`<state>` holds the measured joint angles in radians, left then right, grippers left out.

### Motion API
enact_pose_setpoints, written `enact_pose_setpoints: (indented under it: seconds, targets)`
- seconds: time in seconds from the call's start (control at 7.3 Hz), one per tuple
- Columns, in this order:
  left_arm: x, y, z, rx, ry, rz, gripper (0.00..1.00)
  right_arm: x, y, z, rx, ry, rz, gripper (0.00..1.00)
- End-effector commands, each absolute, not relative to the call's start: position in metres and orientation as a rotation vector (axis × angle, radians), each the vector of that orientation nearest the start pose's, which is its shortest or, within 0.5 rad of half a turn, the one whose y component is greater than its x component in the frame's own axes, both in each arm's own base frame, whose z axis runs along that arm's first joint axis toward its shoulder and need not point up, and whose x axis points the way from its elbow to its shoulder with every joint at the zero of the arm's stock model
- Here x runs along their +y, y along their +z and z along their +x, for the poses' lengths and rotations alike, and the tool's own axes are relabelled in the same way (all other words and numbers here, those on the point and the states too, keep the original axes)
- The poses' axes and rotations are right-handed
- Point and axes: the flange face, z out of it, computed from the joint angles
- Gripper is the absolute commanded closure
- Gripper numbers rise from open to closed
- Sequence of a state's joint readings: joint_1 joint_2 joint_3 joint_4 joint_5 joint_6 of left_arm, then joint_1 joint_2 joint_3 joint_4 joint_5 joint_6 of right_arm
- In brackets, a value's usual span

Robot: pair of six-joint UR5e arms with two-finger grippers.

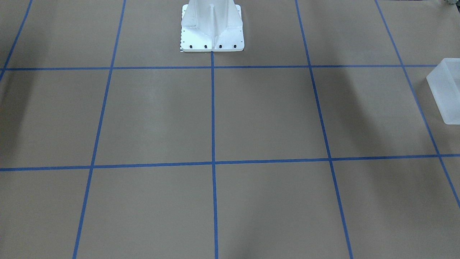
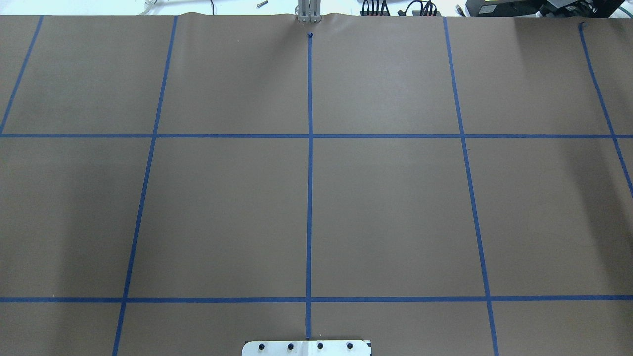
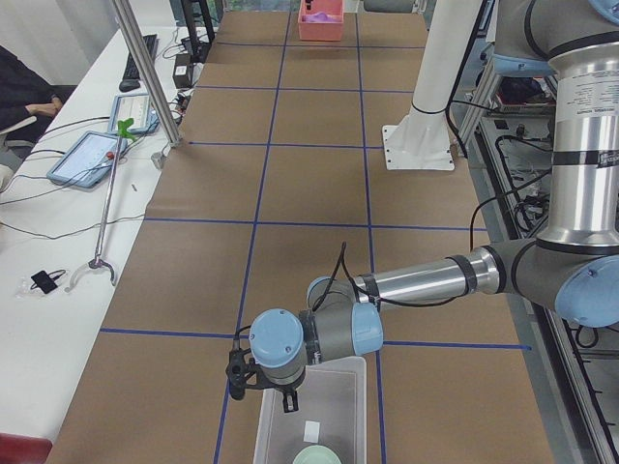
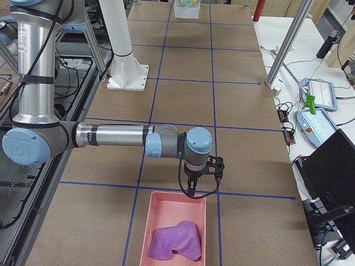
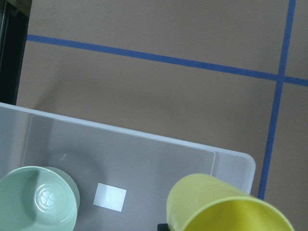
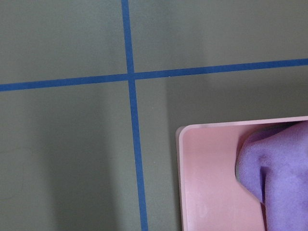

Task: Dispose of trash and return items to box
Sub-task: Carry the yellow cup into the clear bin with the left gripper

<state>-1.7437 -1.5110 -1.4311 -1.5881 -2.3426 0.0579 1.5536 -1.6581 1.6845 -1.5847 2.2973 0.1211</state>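
The yellow cup point(image 5: 207, 202) fills the lower right of the left wrist view, close to the camera and overlapping a corner of the frosted box point(image 5: 144, 137). A dark fingertip point(image 5: 163, 226) shows at the cup's wall, so my left gripper point(image 3: 263, 387) appears shut on the cup. It hangs over the box's point(image 3: 338, 406) far corner. The mint-green bowl point(image 5: 38, 199) sits upright inside the box. My right gripper point(image 4: 202, 177) hangs above the table just beyond a pink tray point(image 4: 166, 210). I cannot tell whether it is open or shut.
The pink tray point(image 6: 207, 183) holds a crumpled purple cloth point(image 6: 279, 163). The white robot base point(image 1: 212, 32) stands at mid-table. The box point(image 1: 445, 93) lies at the table's end on my left. A side table with tablets point(image 3: 92, 155) and cables runs along the far edge.
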Motion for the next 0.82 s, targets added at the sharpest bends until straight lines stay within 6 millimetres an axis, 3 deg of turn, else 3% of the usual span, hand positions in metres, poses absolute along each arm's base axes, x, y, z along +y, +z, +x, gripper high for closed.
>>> enact_pose_setpoints:
  seconds: [0.0, 0.27, 0.68]
  targets:
    - [-0.411, 0.773, -0.135, 0.791, -0.218, -0.123, 1.00, -0.458, 0.647, 0.059, -0.727, 0.094, -0.037, 0.00]
    - [-0.385, 0.793, -0.123, 0.789, -0.214, -0.131, 1.00, -0.458, 0.647, 0.057, -0.726, 0.090, -0.038, 0.00]
    - [-0.393, 0.797, -0.082, 0.776, -0.143, -0.167, 1.00, -0.458, 0.647, 0.055, -0.728, 0.088, -0.039, 0.00]
